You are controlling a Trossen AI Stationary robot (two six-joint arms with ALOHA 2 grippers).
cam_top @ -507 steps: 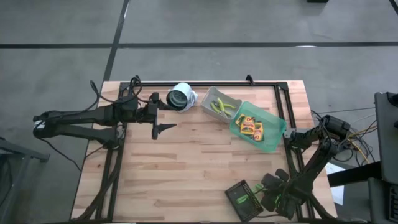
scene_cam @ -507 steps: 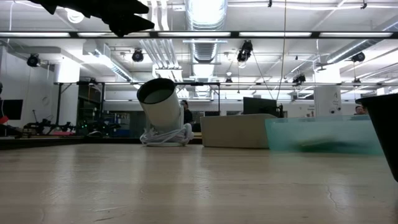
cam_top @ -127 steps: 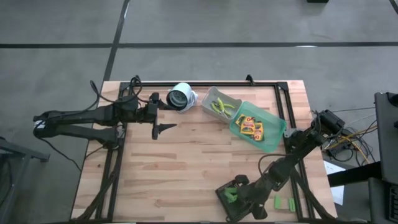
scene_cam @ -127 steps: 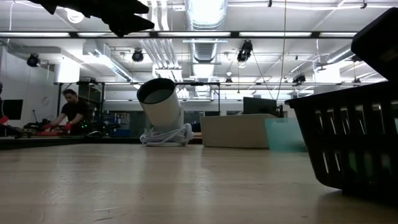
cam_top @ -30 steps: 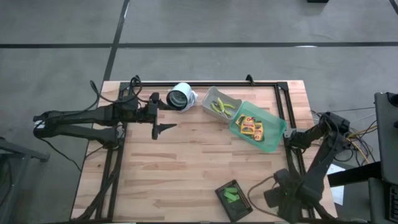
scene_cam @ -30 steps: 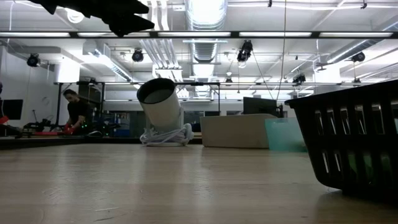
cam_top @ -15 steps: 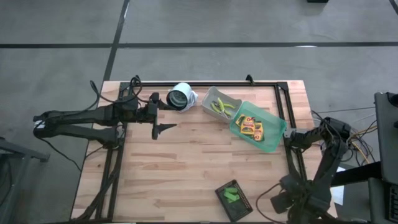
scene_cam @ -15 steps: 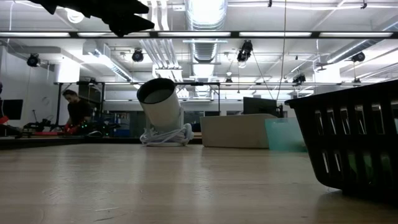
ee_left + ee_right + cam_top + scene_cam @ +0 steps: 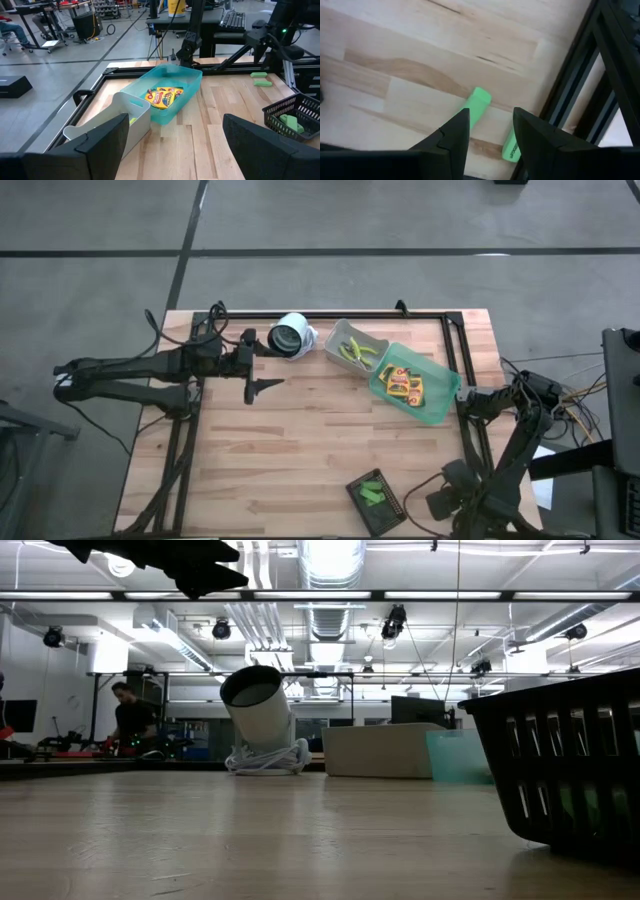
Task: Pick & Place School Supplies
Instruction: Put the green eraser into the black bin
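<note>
Right pincer back over near-right bench corner, fingers parted, empty, above two green blocks left on wood. Earlier blocks now in dark tray. Next pick probable. Left pincer released, waits far left.

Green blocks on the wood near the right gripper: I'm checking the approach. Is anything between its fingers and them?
Nothing visible: the right gripper hangs open above two small green blocks on bare wooden table.

Four cameras, one worktop

Overhead looked straight down; low camera faced level across; wrist views sat close; the black basket was shared.
</note>
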